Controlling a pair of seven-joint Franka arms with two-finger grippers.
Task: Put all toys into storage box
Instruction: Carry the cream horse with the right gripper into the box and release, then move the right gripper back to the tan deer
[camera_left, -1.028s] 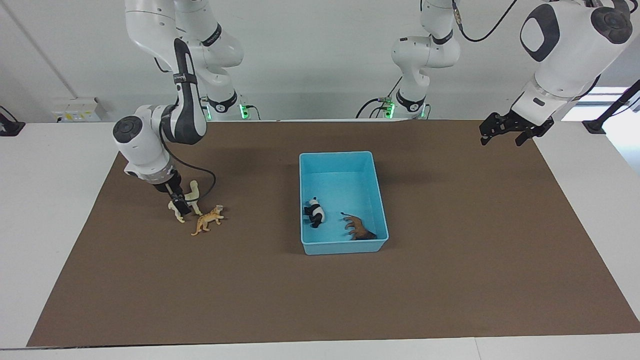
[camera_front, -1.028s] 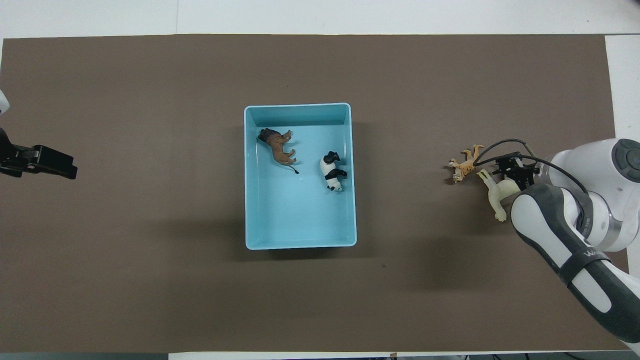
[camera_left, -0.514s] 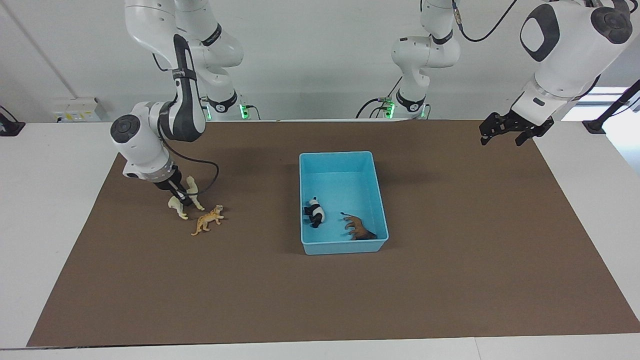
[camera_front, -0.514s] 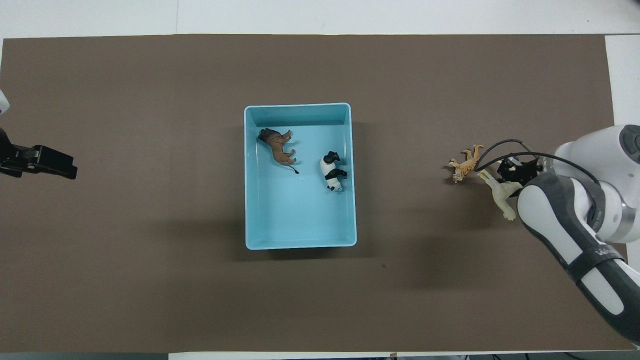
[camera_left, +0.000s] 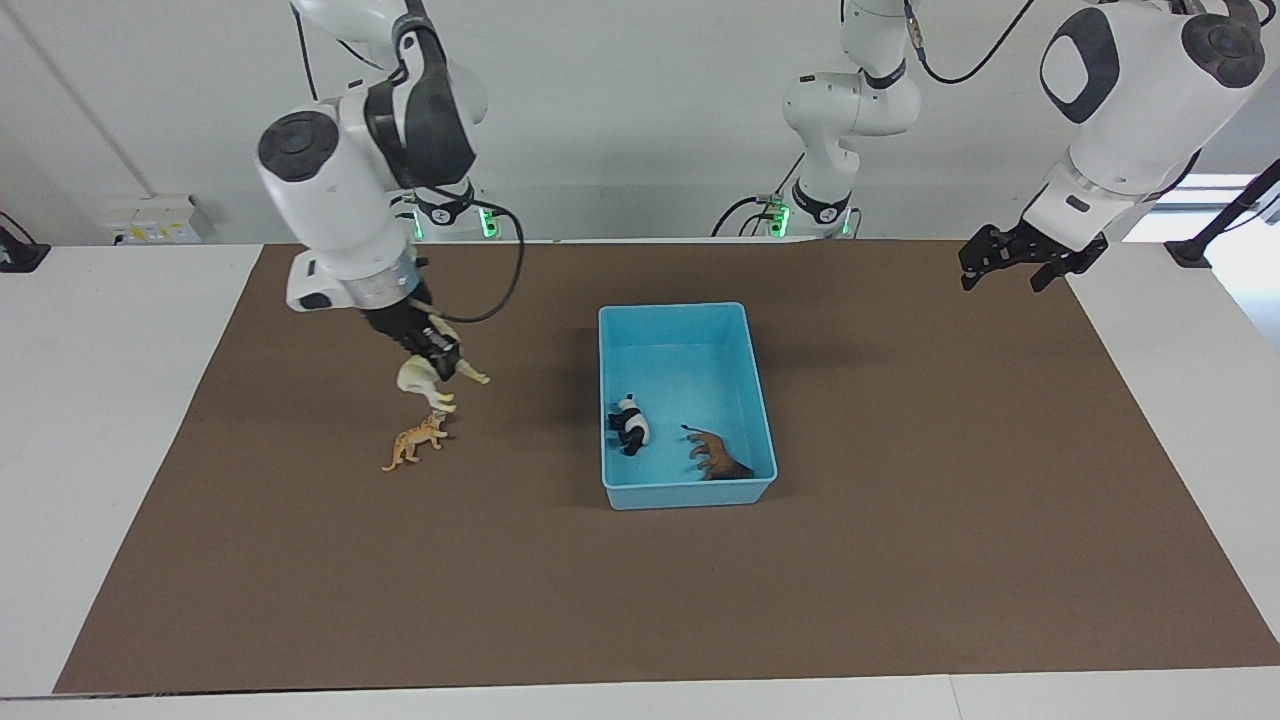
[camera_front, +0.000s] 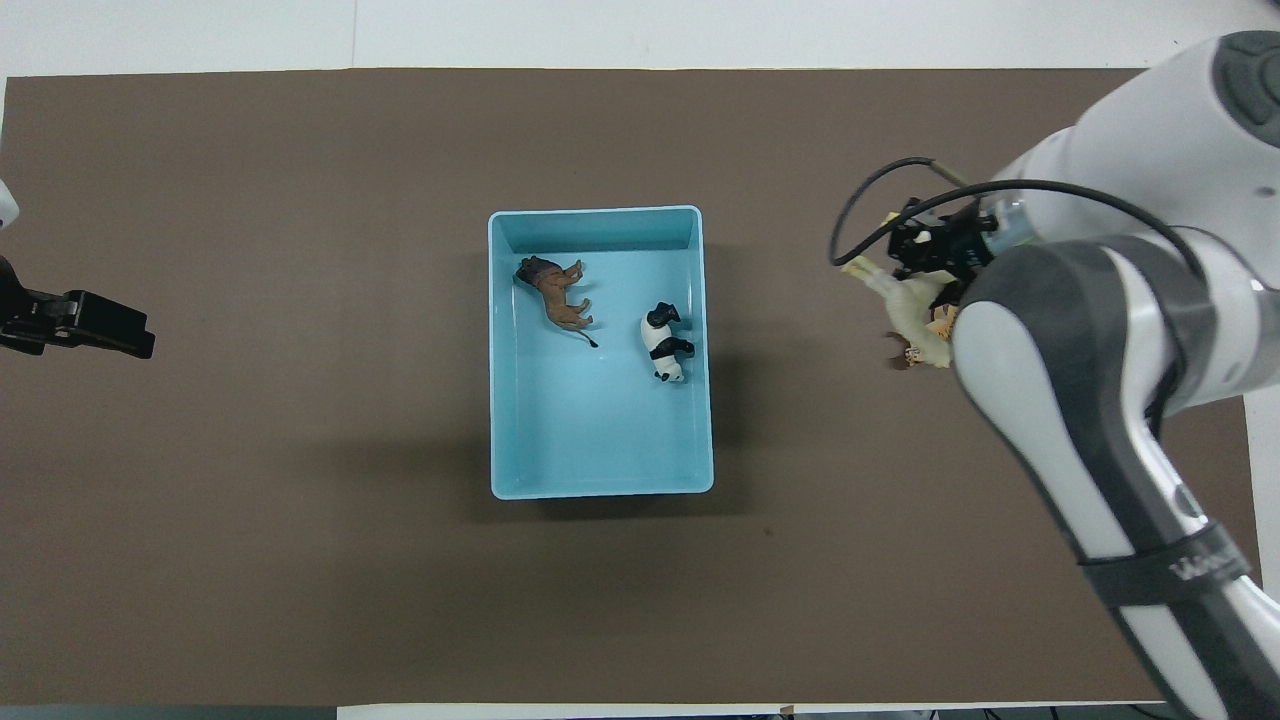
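Observation:
My right gripper (camera_left: 441, 357) is shut on the cream llama (camera_left: 424, 379) and holds it in the air over the mat, above the orange spotted cat (camera_left: 415, 440). In the overhead view the right gripper (camera_front: 935, 255) and llama (camera_front: 912, 308) cover most of the cat (camera_front: 905, 357). The light blue storage box (camera_left: 672, 308) stands mid-mat; it also shows in the overhead view (camera_front: 595, 212). The panda (camera_left: 630, 425) and the brown lion (camera_left: 718, 458) lie in it. My left gripper (camera_left: 1005, 278) waits open over the mat's edge at its own end.
A brown mat (camera_left: 900, 520) covers the white table (camera_left: 120, 330). The cat lies on the mat toward the right arm's end, apart from the box. Bare mat surrounds the box.
My right gripper has lifted the llama off the mat and carried it up and toward the box. The cat, the box and the left arm have not moved.

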